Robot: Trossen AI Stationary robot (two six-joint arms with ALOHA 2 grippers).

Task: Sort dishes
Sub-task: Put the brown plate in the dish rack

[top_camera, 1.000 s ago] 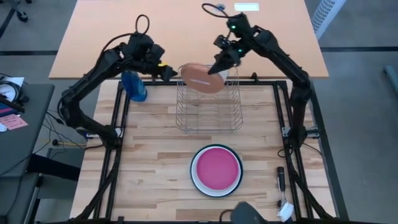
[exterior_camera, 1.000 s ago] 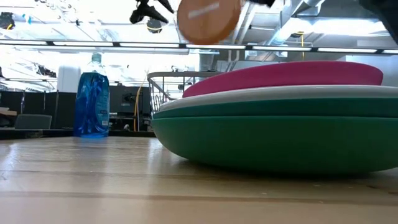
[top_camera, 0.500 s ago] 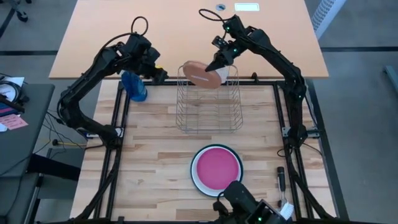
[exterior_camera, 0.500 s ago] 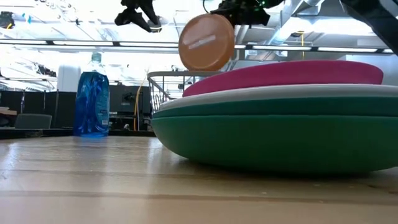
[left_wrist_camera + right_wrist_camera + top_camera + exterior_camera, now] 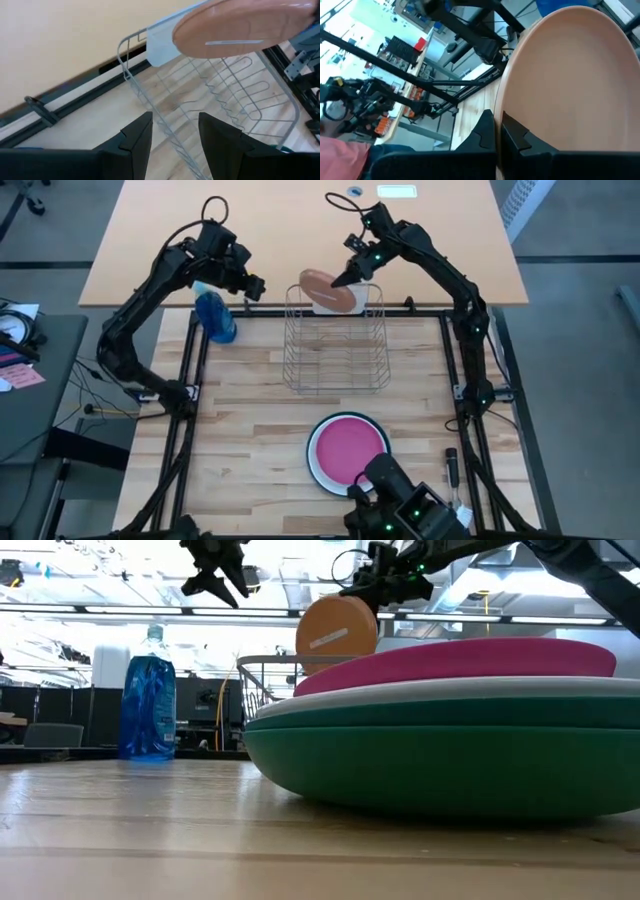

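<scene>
right claw (image 5: 347, 278) pinching the salmon plate (image 5: 330, 290) by its rim | wire rack (image 5: 336, 355) right beneath me | ease plate down edge-first between wires, release only once seated | left claw (image 5: 252, 287) open, off beside the rack

Two arms, both matte black, slim tubular links w/ bulkier blocky joint housings. Black cable loops out above each wrist; on the right arm a thin one arcs off near the top link. Small green indicator lights glow on the right arm's wrist section. Left gripper (image 5: 172, 131): two broad, flat black fingers w/ angled, faceted faces, plain, no markings visible. Right gripper (image 5: 498, 131): same black fingers, stepped edges. Arm bases bolt to black frame rails; screws prob. there but too small to tell.
</scene>
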